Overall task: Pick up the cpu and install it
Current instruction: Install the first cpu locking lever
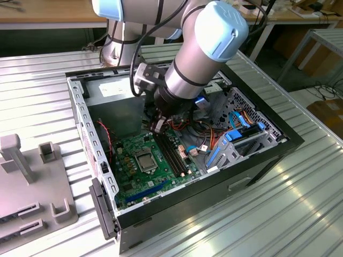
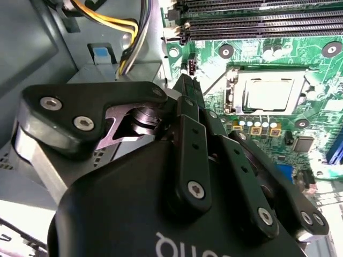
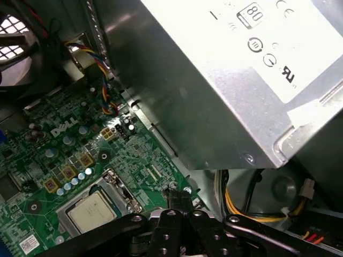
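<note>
Inside the case, the cpu (image 2: 270,95) is already seated in its socket (image 2: 234,99).
The end effector (image 2: 185,85) is seen closed and empty beside it; any retreat is best made straight upward.

A lab workshop: open computer case (image 1: 182,155) on ribbed metal bench (image 1: 300,209), wooden worktables (image 1: 48,10) behind.

Green motherboard (image 1: 143,163) with a dull silver-grey cpu (image 2: 270,94) in its shiny frame. Black gripper (image 2: 185,88), pale blue caps on the grey arm (image 1: 206,48), yellow wires (image 2: 115,24), blue drive brackets (image 1: 230,142), ribbed silver table (image 1: 300,209).
</note>
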`<act>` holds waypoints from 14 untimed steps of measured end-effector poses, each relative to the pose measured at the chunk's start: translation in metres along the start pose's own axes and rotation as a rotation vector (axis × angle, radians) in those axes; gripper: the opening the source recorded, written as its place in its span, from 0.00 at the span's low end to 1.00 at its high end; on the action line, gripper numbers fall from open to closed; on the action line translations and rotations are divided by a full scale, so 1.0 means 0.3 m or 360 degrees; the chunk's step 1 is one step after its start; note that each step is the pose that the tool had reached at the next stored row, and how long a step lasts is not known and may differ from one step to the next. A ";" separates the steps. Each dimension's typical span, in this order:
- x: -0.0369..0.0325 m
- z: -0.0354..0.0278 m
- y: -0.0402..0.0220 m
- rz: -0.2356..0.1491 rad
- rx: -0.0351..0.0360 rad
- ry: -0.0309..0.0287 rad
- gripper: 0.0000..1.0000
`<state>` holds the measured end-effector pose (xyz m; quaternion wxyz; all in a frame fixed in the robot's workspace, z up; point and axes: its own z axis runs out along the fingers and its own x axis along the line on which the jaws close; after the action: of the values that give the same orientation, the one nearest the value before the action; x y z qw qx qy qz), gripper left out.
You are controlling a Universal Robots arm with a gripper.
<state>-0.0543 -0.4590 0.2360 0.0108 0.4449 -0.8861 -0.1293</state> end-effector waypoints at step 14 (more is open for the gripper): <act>0.036 -0.010 -0.026 -0.0069 -0.0005 0.00192 0.11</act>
<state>-0.0543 -0.4726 0.2360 0.0141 0.4648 -0.8759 -0.1282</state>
